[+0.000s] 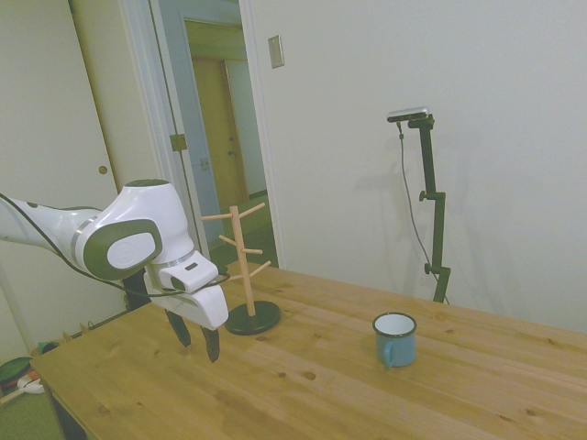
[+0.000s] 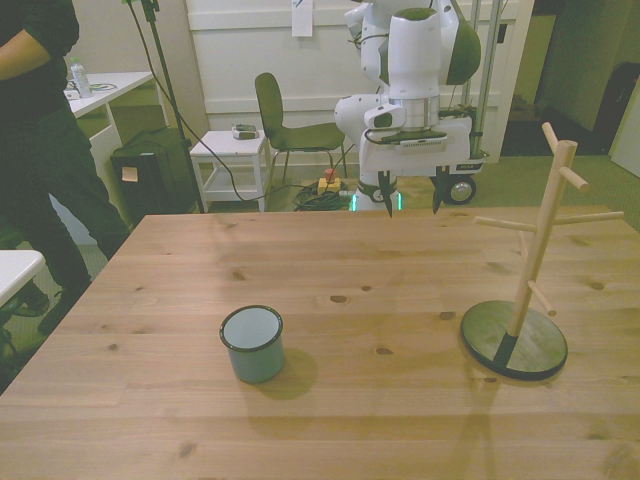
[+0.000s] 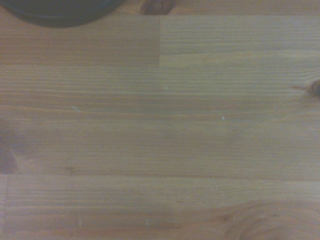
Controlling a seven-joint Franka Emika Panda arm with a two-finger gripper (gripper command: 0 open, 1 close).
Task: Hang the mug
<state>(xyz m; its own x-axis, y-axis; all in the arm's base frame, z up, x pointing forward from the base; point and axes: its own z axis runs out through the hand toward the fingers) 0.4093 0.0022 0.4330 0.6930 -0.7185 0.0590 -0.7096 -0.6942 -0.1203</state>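
Gripper (image 1: pixel 198 337) open fairly wide, the two dark fingers (image 1: pixel 212 345) pointing down with a clear gap between them – nothing held, nothing touched. Hangs just above the wooden table (image 1: pixel 348 394), tips clear of the boards in the side view. In the front view, seen over the table's far edge (image 2: pixel 411 203), fingers spread under the white hand.

White arm (image 1: pixel 64 234) reaching in low and nearly level, wrist bent so the hand faces the tabletop. Wrist view filled with bare planks (image 3: pixel 165 130), slightly blurred, with a curved sliver of dark round base (image 3: pixel 60 12) at one edge.

Mug (image 1: pixel 395 338) upright on the table, mouth upward, long axis vertical – light blue outside, white inside, thin dark rim. Loop handle just visible in the side view on the camera-facing side, toward the picture's left; not visible in the front view (image 2: pixel 253 343). Well apart from the gripper, toward the front view's left and nearer that camera.

Wooden peg stand (image 1: pixel 243 275) upright on its dark round base, pegs angled upward on several sides, none carrying anything. Just beside the gripper in the side view; on the front view's right (image 2: pixel 535 262), well apart from the mug. Much taller than the mug.

Person in dark clothes (image 2: pixel 45 150) standing off the table at the front view's left edge.
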